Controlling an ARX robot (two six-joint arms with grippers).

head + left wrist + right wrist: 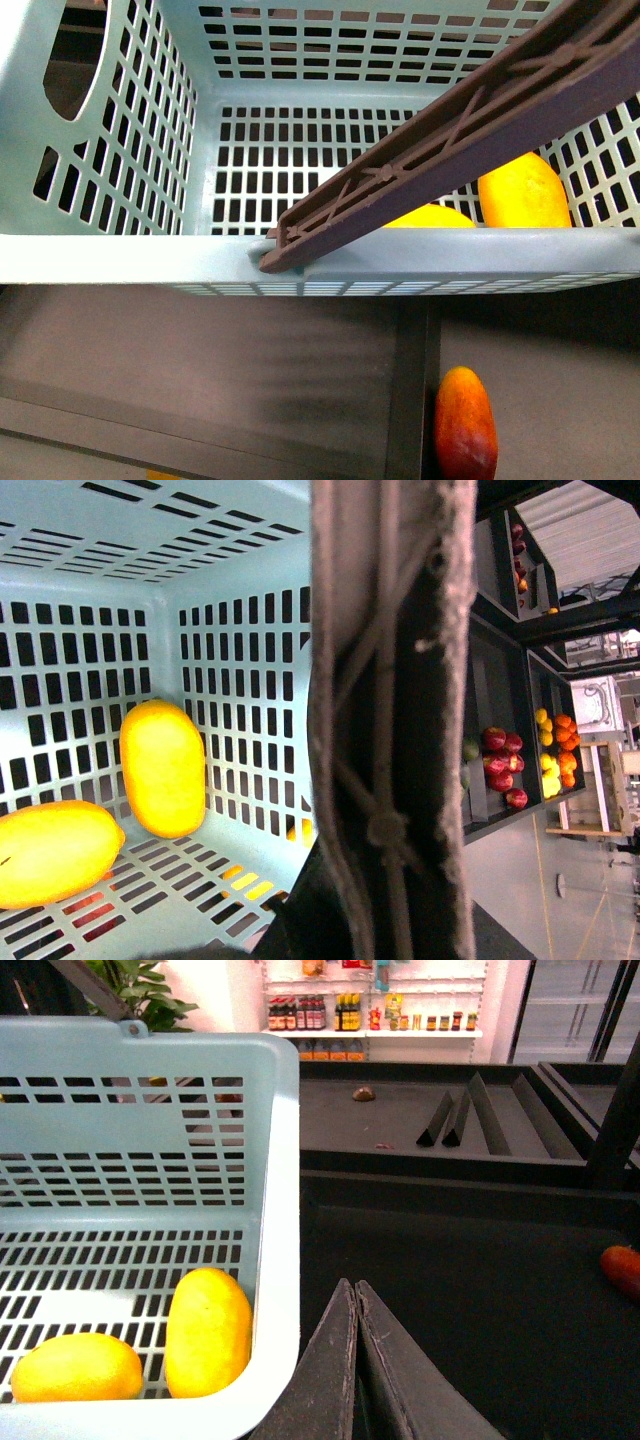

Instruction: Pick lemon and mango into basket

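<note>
**Both fruits in basket, right gripper closed outside it**

Basket (120, 255) is the landmark. Its brown swing handle (450, 140) cuts diagonally across the front view and hides most of the lemon (430, 216); only a yellow sliver shows above the near rim. The mango (524, 190) is also partly hidden there, by the handle above and the rim below.

Right wrist view is clearer: mango (208, 1330) lies on the slotted floor against the basket's corner wall, long axis running up the wall-side, away from the near rim. Lemon (76, 1367) sits just beside it, touching or nearly so, long axis roughly crosswise to the mango's.

Right gripper (357, 1300): fingers pressed together, nothing between them, outside the basket next to its corner.

Left gripper: not visible; handle fills the left wrist view, so it's closed on the handle.

Red-and-yellow fruit (465, 425) lies on the dark shelf outside, below the basket's near rim, cut off by the frame edge.
</note>
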